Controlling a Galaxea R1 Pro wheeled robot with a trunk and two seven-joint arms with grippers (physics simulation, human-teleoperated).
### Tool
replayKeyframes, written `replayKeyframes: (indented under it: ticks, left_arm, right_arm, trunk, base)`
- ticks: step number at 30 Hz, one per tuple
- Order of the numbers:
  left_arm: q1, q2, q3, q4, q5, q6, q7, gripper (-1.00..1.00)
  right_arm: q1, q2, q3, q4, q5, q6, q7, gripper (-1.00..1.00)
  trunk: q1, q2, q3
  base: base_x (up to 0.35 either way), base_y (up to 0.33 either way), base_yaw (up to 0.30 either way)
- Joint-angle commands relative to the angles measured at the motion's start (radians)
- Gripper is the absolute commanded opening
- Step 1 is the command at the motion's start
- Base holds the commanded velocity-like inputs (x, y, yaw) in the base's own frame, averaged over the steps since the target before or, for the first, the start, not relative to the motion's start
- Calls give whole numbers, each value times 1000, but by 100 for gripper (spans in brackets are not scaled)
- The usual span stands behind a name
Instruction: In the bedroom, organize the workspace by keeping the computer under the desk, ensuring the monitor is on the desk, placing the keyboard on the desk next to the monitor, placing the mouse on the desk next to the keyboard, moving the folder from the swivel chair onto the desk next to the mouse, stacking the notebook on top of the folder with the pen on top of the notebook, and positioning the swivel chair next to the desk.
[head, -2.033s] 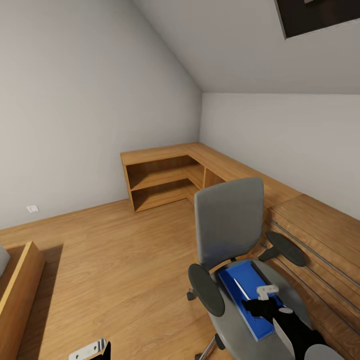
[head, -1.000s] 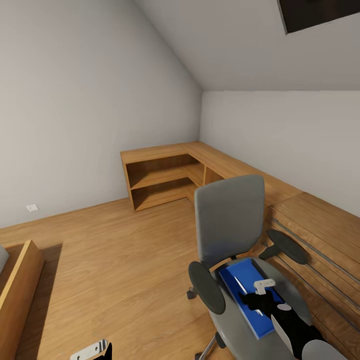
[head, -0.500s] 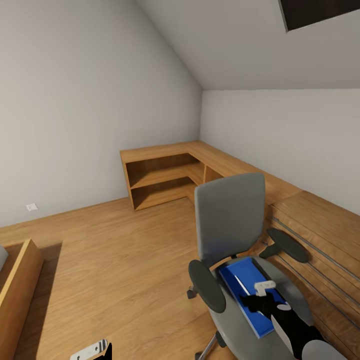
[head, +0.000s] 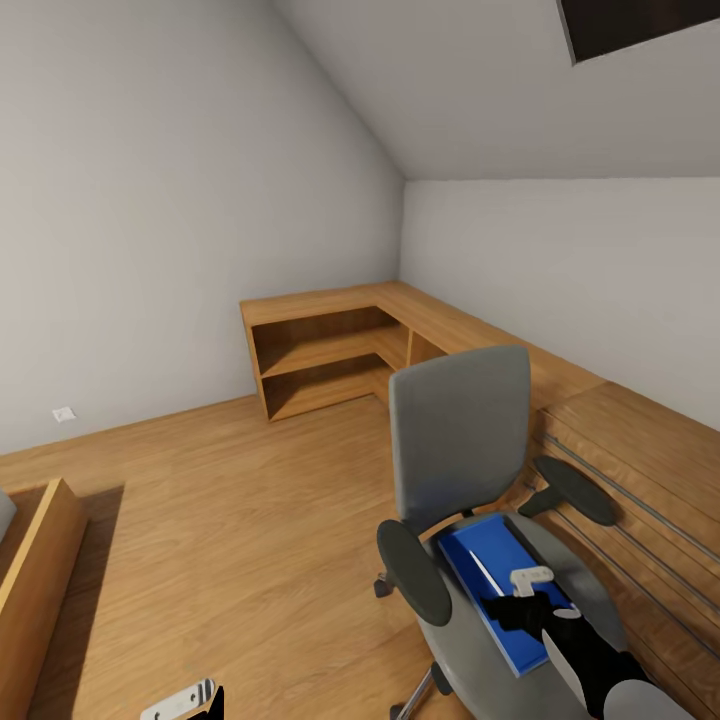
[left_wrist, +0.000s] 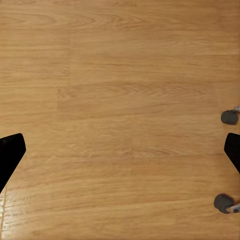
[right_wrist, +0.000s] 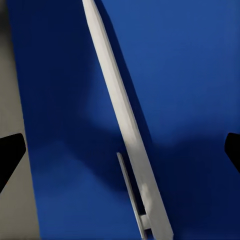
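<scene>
1. We see the bedroom with its white sloped ceiling (head: 450, 90), a dark skylight (head: 640, 25) at the upper corner, and a honey-coloured wood floor (head: 230, 540).
2. A low wooden L-shaped shelf unit (head: 330, 350) runs along the far corner, with open shelves on the side facing us; beside it on the right stands a light wooden dresser (head: 630, 470) with bar handles.
3. At the left edge we see part of a wooden bed frame (head: 35, 580).
4. The swivel chair (head: 460, 440) stands just beside the dresser, its grey back upright and its black armrests on either side of the seat. In the left wrist view two of its castors (left_wrist: 229, 117) rest on the floor.
5. The folder (head: 495, 585) lies flat on the chair's grey seat, bright blue, with its length running from the backrest toward us.
6. The pen (right_wrist: 125, 125) lies on top of the folder, a thin whitish stick along its length.
7. Our right gripper (head: 530, 590) hangs directly over the folder and pen; in the right wrist view its dark fingers (right_wrist: 10, 155) stand wide apart with the pen between them, closed on nothing.
8. Our left gripper (head: 180, 700) hangs high over bare floor, its fingertips (left_wrist: 10, 152) spread apart and empty.
</scene>
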Motion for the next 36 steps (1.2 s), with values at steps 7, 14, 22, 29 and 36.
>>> replayKeyframes:
  ticks: [7,14,22,29,36]
  left_arm:
    - [0,1,-2,-1,5,4,7,100]
    - [0,1,-2,-1,6,4,7,100]
    - [0,1,-2,-1,6,4,7,100]
    - [0,1,-3,2,6,4,7,100]
    - [0,1,-4,10,6,4,7,100]
  right_arm:
    - [0,-2,-2,-5,8,55,4,100]
    - [0,-4,-2,-5,8,71,-7,100]
    - [0,-5,-2,-5,8,96,-20,100]
    - [0,-5,-2,-5,8,103,-21,100]
    - [0,-5,-2,-4,8,107,-21,100]
  trunk:
    - [0,0,-1]
    - [0,0,-1]
    - [0,0,-1]
    - [0,0,-1]
    - [0,0,-1]
  base:
    - [0,0,0]
    - [0,0,0]
    - [0,0,0]
    - [0,0,0]
    - [0,0,0]
